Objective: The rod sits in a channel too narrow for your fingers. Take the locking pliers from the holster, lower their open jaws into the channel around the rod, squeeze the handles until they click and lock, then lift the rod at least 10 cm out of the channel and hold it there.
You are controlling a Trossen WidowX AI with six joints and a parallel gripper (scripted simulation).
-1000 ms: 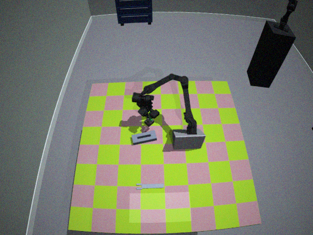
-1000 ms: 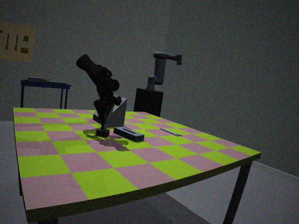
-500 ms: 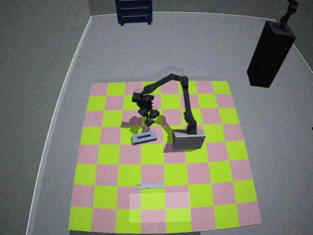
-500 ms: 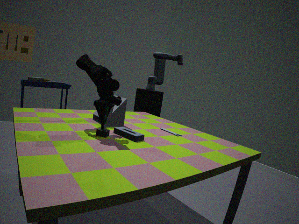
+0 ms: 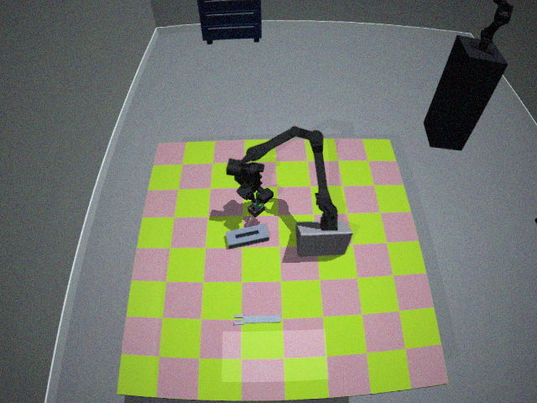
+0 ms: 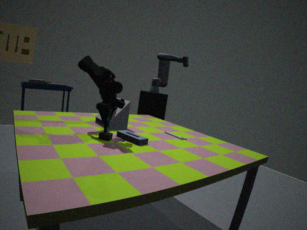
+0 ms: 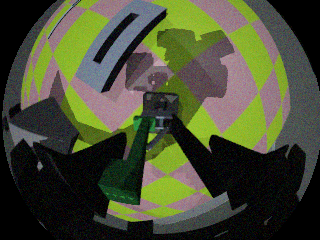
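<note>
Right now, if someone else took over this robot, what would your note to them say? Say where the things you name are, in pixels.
Tool: the gripping tool [image 5: 257, 194] [image 6: 111, 105] [image 7: 170, 139] is open, its fingers on either side of the pliers' handles, holding nothing.
Where things are: the pliers [image 5: 258, 201] [image 6: 105, 120] [image 7: 122, 182], with one green handle, stand upright in the small dark holster [image 5: 256, 210] [image 6: 105, 136] [image 7: 161, 102]. The grey channel block [image 5: 263, 231] [image 6: 143, 140] [image 7: 92, 75] lies beside it. I can't make out the rod in its dark slot.
Done: the tool is at the pliers.
Left: grip and lift them out, lower the jaws around the rod, squeeze until locked, raise the rod and hold it.
</note>
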